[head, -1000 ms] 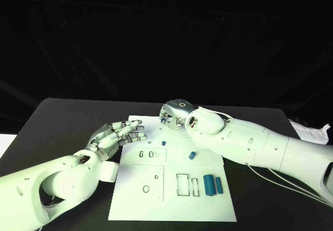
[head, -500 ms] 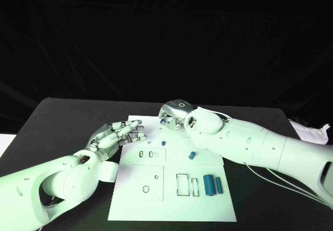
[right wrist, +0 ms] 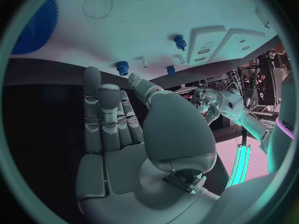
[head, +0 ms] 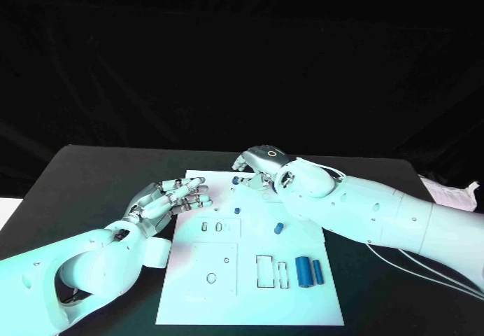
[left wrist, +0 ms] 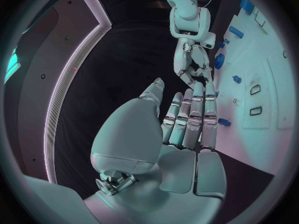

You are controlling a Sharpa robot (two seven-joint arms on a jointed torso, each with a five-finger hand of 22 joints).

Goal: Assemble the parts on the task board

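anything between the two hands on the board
In the head view, between the left hand and right hand lies white board with a small blue piece on it, beside the right hand.

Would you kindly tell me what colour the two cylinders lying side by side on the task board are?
Blue; the two cylinders show best in the head view.

One task board [head: 303,308], white, on one black tabletop [head: 91,175].

Blue parts on task board, five counted in head view:
- two long cylinders [head: 303,270], side by side near board's right edge
- one short peg [head: 278,227], mid-board, right of centre
- one small peg [head: 237,209], above twin slots
- one small piece [head: 236,180] at board's far edge, beside right hand [head: 258,168]

Two hands over board: left hand [head: 169,201] at left edge, right hand at far edge.
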